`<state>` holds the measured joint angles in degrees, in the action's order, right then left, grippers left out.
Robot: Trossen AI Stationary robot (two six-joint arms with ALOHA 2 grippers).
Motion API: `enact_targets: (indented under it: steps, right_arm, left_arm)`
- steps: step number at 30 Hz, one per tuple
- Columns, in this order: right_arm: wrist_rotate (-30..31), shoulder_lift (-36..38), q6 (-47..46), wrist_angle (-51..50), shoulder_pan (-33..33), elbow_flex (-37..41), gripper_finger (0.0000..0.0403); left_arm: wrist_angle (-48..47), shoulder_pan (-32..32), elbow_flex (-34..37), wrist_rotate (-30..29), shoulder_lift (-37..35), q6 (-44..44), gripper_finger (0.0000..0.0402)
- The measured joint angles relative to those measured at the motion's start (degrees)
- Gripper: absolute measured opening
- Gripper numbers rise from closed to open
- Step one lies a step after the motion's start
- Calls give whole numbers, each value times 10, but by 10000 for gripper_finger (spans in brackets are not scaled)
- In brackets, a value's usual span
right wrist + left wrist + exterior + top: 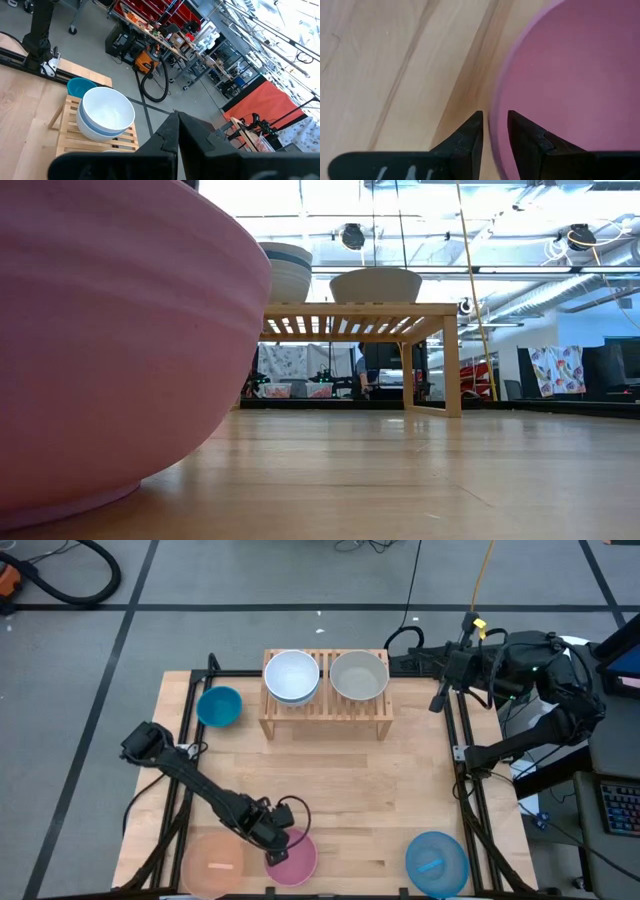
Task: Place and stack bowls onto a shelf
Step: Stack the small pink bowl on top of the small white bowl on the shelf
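Observation:
The pink bowl stands on its base near the table's near edge and fills the left of the low view. My left gripper is at its left rim, not yet shut on it. On the light-wood shelf a white bowl is nested in a bluish one, and a grey bowl stands beside them. My right gripper is shut and empty, held off the table's far right corner. My left gripper is closing on the pink bowl's rim on the bowl's left side. One finger is outside the wall and the other is inside the bowl. The fingers come from above, slanting in from the left. The bowl's base rests on the table.
A peach bowl sits just left of the pink one, a blue bowl near the near right corner, and a teal bowl left of the shelf. Bare wooden tabletop lies between the shelf and the near bowls.

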<state>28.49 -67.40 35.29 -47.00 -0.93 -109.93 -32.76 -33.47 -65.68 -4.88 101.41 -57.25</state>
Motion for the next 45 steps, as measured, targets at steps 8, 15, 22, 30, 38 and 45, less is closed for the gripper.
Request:
enact_targets:
  steps: [8, 15, 22, 30, 38, 45]
  right_arm:
    - [0, 0, -1, 0, 0, 0, 0]
    - [0, 0, 17, 0, 0, 0, 0]
    - [0, 0, 35, 2, 0, 0, 0]
    - [0, 0, 35, 2, 0, 0, 0]
    - [0, 0, 35, 3, 0, 0, 0]
    - [0, 0, 34, 2, 0, 0, 0]
  left_arm:
    - [-2, 28, 0, 47, -2, -49, 11]
    - [-8, 40, -8, 35, -13, -84, 5]
    - [-133, 76, -87, 31, -74, -124, 4]
    - [-371, 149, -297, -32, -119, -47, 4]
    - [-574, 262, -531, -110, -121, 74, 4]
    - [-574, 419, -621, -137, -137, 239, 4]
